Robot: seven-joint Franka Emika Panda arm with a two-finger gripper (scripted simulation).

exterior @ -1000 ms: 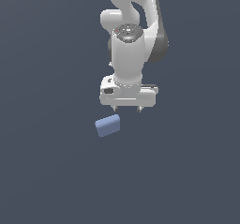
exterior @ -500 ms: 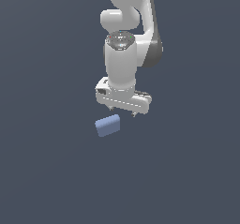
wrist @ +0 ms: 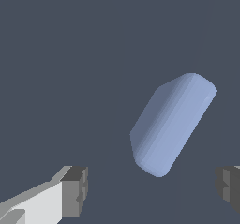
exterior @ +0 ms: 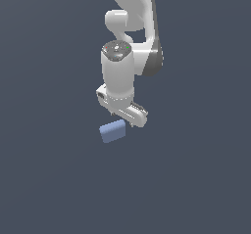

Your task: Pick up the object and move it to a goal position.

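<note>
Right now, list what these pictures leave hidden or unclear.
- Exterior view: the tool's fingertips are too small to judge their gap, or their height above the block.
- Wrist view: one finger is cut by the edge.
- No goal marker appears in either view.

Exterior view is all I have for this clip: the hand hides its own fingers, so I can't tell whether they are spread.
Observer: In the wrist view the gripper is open, with a dark finger pad on each side and a wide gap.
Operator: Is the light-blue block between them?
Observer: Not yet. The light-blue block lies on the floor beyond the fingertips, touching neither pad.
Operator: Is it square to the fingers?
Observer: No. Its long side runs diagonally to the line between the pads.
</note>
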